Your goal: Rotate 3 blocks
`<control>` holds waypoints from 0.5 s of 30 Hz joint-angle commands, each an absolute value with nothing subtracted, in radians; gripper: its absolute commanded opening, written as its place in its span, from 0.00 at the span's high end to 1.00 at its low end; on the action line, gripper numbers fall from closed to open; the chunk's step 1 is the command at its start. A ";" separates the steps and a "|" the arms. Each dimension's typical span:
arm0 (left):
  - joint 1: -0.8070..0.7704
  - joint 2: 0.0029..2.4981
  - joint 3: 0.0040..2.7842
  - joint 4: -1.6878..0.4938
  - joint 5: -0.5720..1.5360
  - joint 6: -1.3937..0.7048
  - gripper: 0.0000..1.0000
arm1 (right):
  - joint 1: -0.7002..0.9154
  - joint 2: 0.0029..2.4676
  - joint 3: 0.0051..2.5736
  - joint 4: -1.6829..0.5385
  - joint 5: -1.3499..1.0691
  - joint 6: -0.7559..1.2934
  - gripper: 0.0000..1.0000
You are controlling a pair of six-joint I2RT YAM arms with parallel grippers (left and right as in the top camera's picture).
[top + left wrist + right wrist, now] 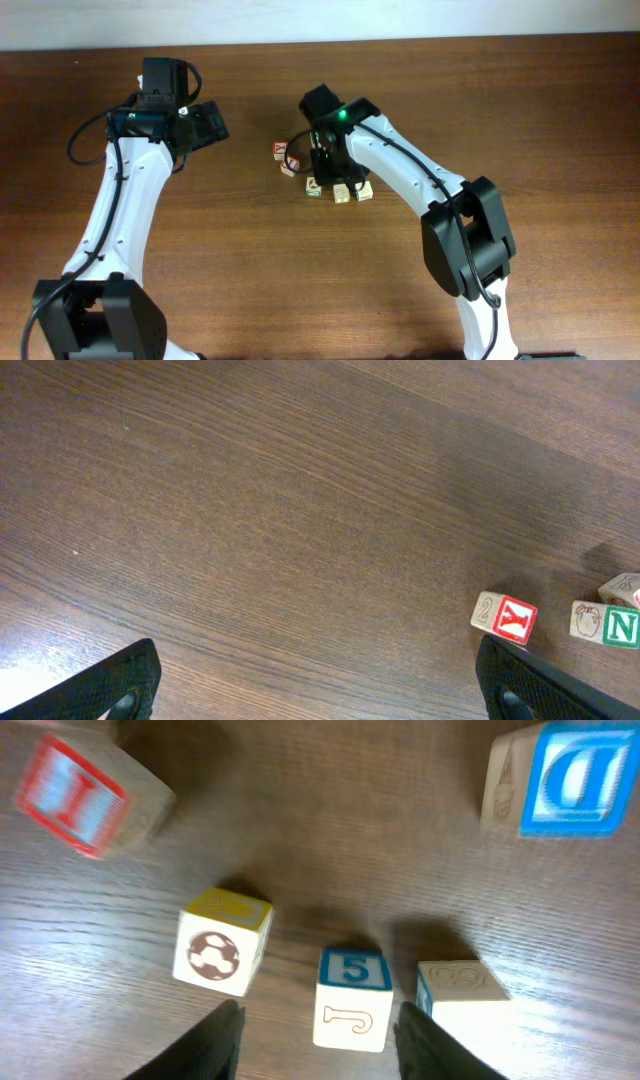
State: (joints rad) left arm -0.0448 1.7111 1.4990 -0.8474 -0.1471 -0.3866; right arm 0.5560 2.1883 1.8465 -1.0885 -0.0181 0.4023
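R gripper (pixel 320 1012) spread, moving above the blocks, not clamped. L gripper (pixel 315 650) spread wide over table (pixel 250 510), left side.

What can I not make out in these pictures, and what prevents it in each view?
1. Overhead: the faces of the blocks are too small to read; the right end effector hides what lies under it.
2. Right wrist: the red-letter block is too blurred to read.
3. Left wrist: a further block beside the N block is cut off by the right edge.
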 commanded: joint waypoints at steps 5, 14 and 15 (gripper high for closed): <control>-0.043 1.720 1.518 -0.846 -0.167 -0.389 0.01 | 0.604 2.218 1.882 -0.991 -0.019 0.549 0.51; -0.043 1.720 1.518 -0.846 -0.189 -0.389 0.01 | 0.637 2.292 1.842 -0.976 0.056 0.611 0.56; -0.043 1.720 1.518 -0.846 -0.189 -0.389 0.01 | 0.642 2.296 1.842 -0.978 0.057 0.611 0.56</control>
